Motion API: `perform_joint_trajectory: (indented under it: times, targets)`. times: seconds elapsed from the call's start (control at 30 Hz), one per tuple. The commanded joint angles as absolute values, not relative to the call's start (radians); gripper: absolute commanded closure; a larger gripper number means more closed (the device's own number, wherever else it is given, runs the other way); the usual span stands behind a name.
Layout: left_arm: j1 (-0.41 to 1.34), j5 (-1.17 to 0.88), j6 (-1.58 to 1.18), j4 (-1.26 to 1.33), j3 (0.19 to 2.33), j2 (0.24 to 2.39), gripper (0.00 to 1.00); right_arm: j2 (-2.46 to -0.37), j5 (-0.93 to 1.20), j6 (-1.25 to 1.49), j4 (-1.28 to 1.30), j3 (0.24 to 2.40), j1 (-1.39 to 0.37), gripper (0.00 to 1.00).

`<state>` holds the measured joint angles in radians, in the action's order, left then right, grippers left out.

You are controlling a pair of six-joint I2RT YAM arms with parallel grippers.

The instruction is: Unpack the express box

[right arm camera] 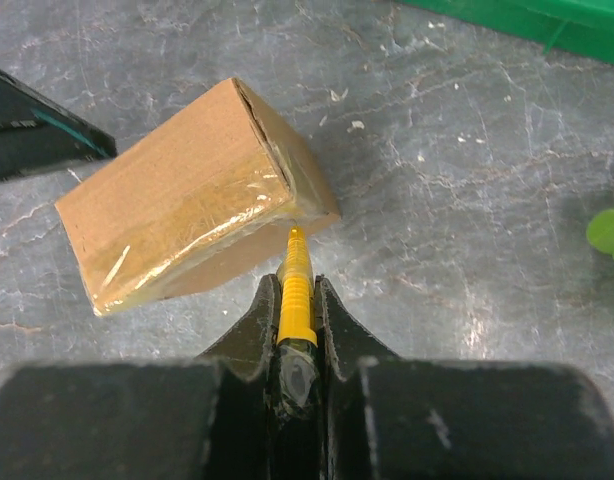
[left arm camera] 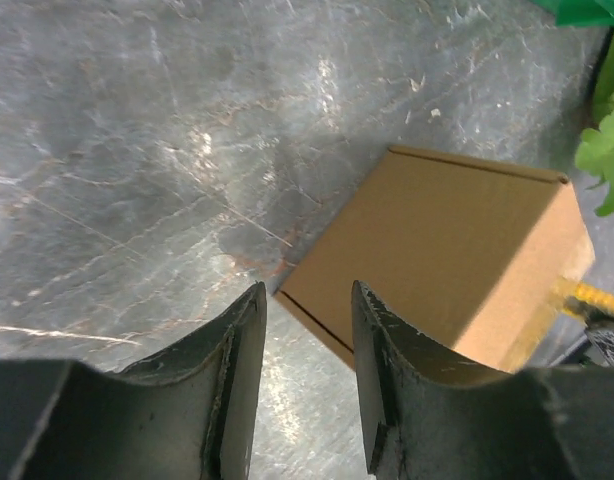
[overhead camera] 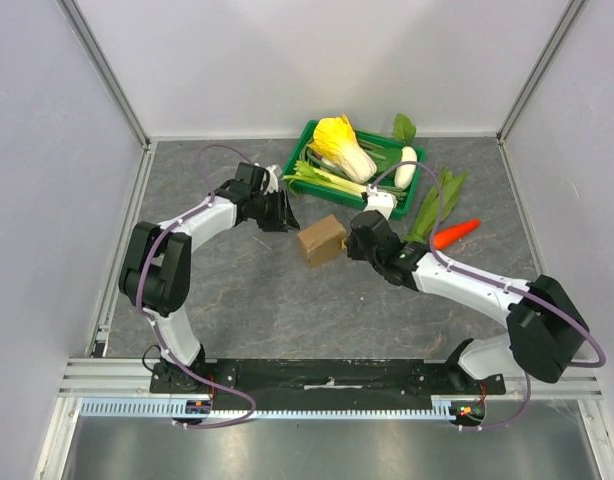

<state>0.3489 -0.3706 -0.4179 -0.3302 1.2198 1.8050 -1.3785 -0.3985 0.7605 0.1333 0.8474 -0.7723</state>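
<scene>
The express box (overhead camera: 321,241) is a small brown cardboard box at the middle of the grey table, its flaps closed. Clear tape shines along one edge of the box (right arm camera: 177,200). My right gripper (right arm camera: 295,282) is shut on a yellow ribbed cutter (right arm camera: 294,300), and the cutter's tip touches the box's taped corner. In the top view the right gripper (overhead camera: 355,243) sits just right of the box. My left gripper (left arm camera: 307,300) stands open with nothing between its fingers, a little above the table beside the near corner of the box (left arm camera: 457,260). In the top view the left gripper (overhead camera: 282,214) is upper left of the box.
A green crate (overhead camera: 309,140) at the back holds a yellow-green cabbage (overhead camera: 342,148), leeks (overhead camera: 322,180) and a white radish (overhead camera: 405,167). Leafy greens (overhead camera: 432,205) and a carrot (overhead camera: 455,234) lie right of the box. White walls enclose the table.
</scene>
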Motion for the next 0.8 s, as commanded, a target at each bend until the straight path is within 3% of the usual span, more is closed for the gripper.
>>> perform_joint_trajectory:
  times: [0.0,0.53,0.77]
  targets:
    - [0.350,-0.517,-0.503,-0.241,1.145,1.770,0.54,-1.422,-0.405,0.713,0.029,0.925,-0.775,1.00]
    - [0.350,-0.652,-0.572,-0.132,0.867,1.533,0.58,-1.637,0.026,0.499,-0.054,1.104,-0.778,1.00]
    - [0.348,-0.404,-0.496,-0.299,0.876,1.369,0.59,-1.582,-0.269,0.465,0.090,1.192,-0.779,1.00]
